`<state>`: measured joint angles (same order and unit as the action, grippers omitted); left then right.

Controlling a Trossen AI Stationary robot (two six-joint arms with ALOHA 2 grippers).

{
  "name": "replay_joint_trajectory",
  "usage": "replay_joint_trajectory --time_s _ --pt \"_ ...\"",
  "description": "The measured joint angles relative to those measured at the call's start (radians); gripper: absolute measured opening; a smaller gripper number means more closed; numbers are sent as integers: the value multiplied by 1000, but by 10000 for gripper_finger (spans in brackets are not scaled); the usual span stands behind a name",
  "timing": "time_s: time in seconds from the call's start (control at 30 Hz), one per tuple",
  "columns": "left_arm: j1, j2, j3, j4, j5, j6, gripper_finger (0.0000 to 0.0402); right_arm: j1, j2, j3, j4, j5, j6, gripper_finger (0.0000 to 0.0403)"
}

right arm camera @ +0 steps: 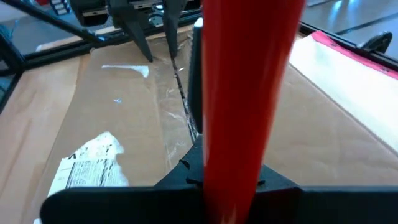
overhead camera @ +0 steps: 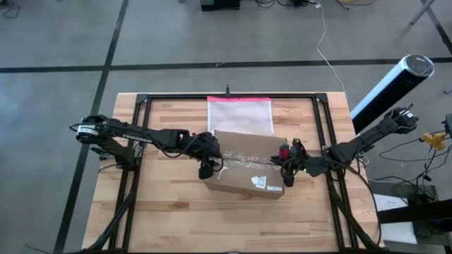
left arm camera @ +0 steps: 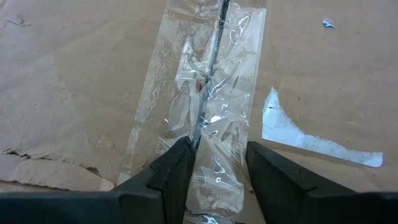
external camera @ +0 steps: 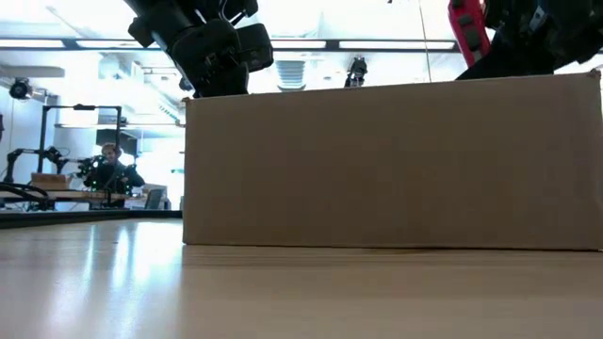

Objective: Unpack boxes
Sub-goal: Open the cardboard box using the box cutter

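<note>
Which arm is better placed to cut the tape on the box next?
Right, probably: its gripper holds a red tool over the cardboard box's taped seam.

From the low view the box (external camera: 391, 165) fills most of the shot, so its top and whatever's behind it on the desk (external camera: 283, 292) are hidden. The right wrist view has a red tool (right arm camera: 245, 93) blocking the middle, so you can't tell how the right gripper's jaws stand. The label (right arm camera: 90, 165) print is too small to read.
</note>
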<state>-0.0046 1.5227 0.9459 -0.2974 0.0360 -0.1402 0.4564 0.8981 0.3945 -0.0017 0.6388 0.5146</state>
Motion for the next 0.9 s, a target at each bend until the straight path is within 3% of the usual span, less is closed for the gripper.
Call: replay_joint_trajectory --time_s 0.33,0.9 --pt "0 0 0 -2 4 -2 149 19 -18 -10 -21 -83 9 5" --pt "-1 1 -12 18 3 -25 149 30 -92 -11 -154 -114 64 5"
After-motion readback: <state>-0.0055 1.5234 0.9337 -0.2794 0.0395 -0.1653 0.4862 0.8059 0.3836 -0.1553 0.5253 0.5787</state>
